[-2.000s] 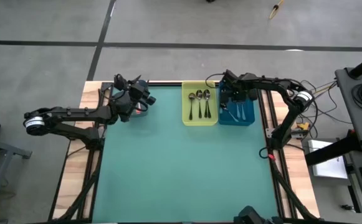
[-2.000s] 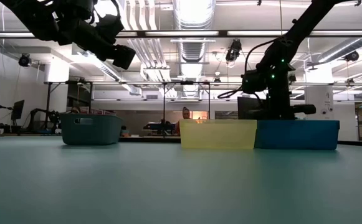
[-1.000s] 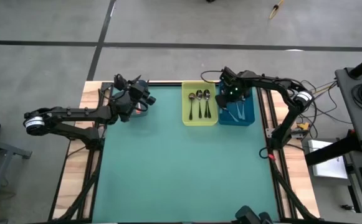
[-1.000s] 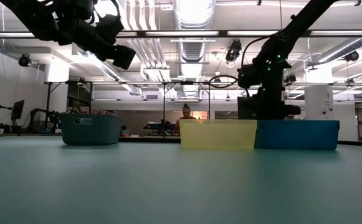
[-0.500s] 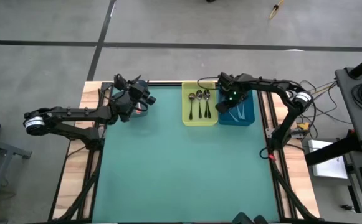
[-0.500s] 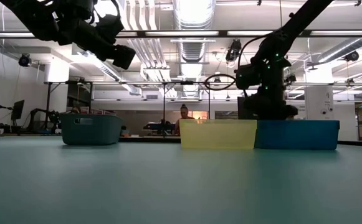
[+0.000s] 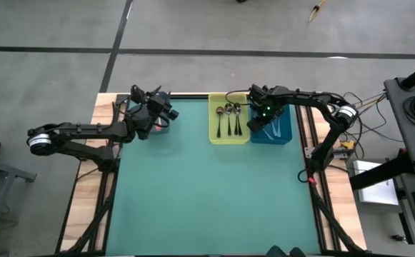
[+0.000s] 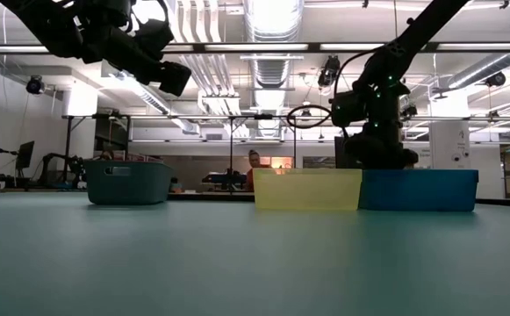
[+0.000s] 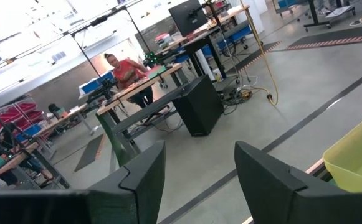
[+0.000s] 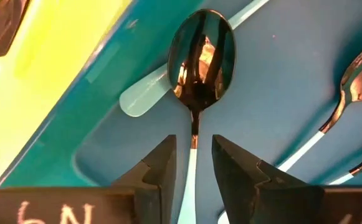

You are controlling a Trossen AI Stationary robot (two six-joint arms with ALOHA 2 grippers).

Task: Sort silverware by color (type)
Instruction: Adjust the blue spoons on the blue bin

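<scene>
Look at your right pincer [image 10: 192, 163]: it hangs over the blue bin [image 7: 282, 133] at the far side of the desk [image 7: 207, 193], its fingers parted with the pale-blue handle of a spoon [image 10: 200, 65] lying in the gap between them — released, not clamped on it. That spoon rests in the blue bin with its shiny bowl pointing away from the wrist, crossed over another pale-blue handle, and more spoons lie beside it. Next door, touching the blue bin, the yellow bin [image 7: 216, 135] holds four dark-handled spoons [image 7: 228, 118] side by side. Your left pincer [image 9: 196, 174] waits raised above the desk's far left corner, fingers spread and empty, near a grey-teal tub [image 8: 128, 181]. A person [image 9: 123, 70] sits in the room beyond.
</scene>
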